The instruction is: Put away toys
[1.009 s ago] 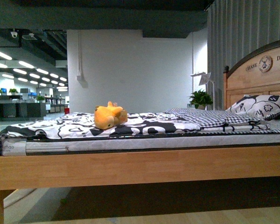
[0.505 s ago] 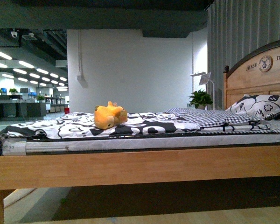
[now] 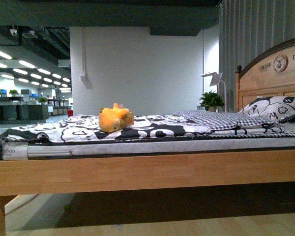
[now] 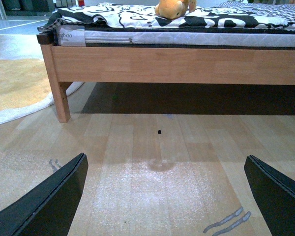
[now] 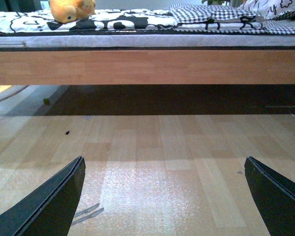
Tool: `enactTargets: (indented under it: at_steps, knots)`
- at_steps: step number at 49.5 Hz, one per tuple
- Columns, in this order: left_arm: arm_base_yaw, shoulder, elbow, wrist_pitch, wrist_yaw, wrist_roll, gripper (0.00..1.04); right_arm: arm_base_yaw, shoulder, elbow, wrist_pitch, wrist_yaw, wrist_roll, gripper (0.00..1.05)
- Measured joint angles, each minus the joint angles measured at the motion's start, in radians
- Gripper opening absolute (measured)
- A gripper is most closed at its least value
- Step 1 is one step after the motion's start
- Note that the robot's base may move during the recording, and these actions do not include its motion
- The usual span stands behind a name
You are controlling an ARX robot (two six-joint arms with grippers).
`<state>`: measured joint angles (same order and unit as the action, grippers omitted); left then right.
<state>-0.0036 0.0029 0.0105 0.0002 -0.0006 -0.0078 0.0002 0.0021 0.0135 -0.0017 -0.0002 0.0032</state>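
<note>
Left hand (image 4: 165, 158) spread wide, mostly cut off; plush toy (image 4: 173, 8) partly cropped.

Headboard (image 3: 265, 81), wooden: arched lettering "CHASE" left of small round clock (image 3: 280, 63); right of clock "DREA", rest cut off by frame edge. Clock numerals too small to read. Mattress side label (image 4: 71, 35), pale strip at foot-end corner: partial word ending "gbao", first letters unclear. Label well ahead of left gripper (image 4: 165, 160) jaws, far beyond fingertips. No other legible text.
</note>
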Motion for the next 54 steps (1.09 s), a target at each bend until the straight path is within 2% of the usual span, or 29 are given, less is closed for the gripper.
enactTargets:
  at_steps: [54]
  knots:
    - [0.000, 0.000, 0.000, 0.000, 0.000, 0.000, 0.99, 0.000, 0.000, 0.000, 0.000, 0.000, 0.000, 0.98]
